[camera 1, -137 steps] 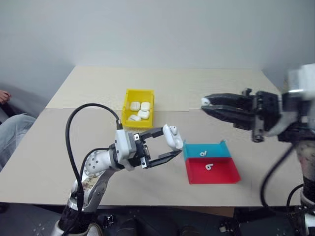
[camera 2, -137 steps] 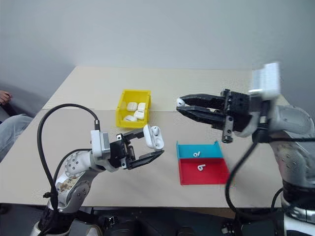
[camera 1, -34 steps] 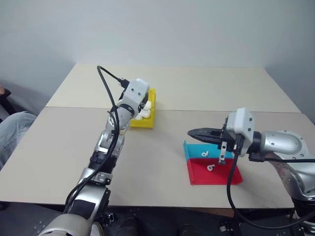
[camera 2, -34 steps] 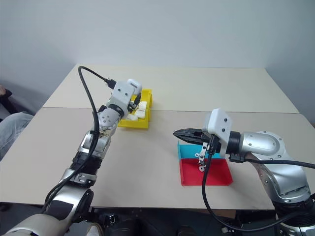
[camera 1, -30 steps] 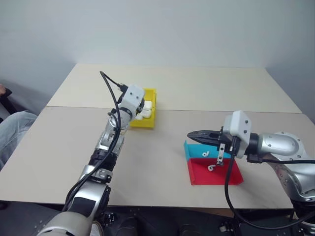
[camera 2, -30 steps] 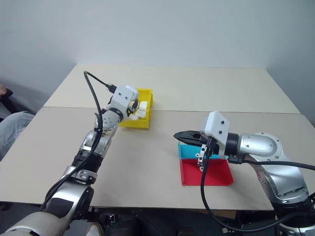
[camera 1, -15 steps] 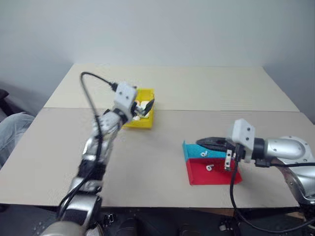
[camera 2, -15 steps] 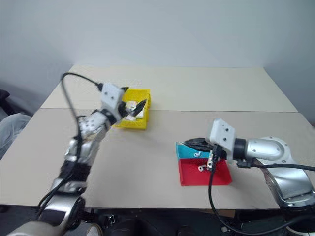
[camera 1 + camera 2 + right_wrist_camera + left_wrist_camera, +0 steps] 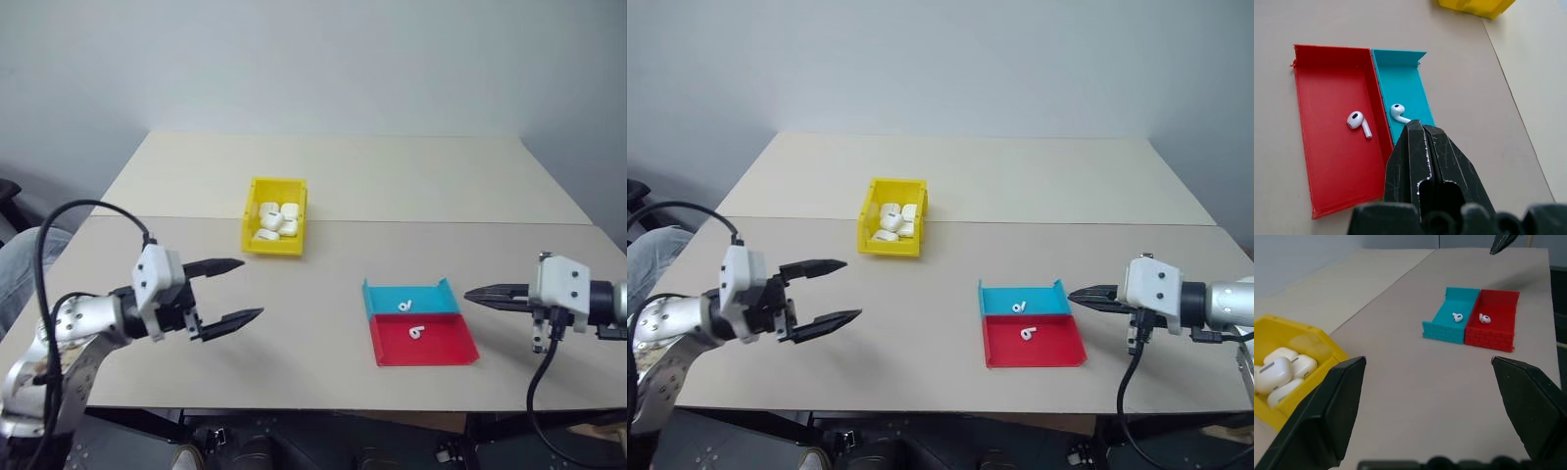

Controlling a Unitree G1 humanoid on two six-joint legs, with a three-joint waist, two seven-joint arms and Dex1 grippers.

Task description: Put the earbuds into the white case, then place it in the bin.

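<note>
Left gripper point(image 9: 227, 291): spread, nothing held.
Right gripper point(image 9: 470, 293): pressed together.
Earbuds: one in teal tray point(image 9: 405, 306), one in red tray point(image 9: 415, 333).
Cases point(image 9: 275, 219): heaped in bin point(image 9: 248, 238), perhaps five.

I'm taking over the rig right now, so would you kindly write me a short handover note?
Left hand: open, empty, above the table, short of the bin.
Right hand: shut, holding nothing, just right of the trays.
Yellow bin: several closed white cases inside.
Teal tray: one earbud. Red tray: one earbud.
Done: cases are in the bin.
Left: those two earbuds are loose; no case is outside the bin for them.
</note>
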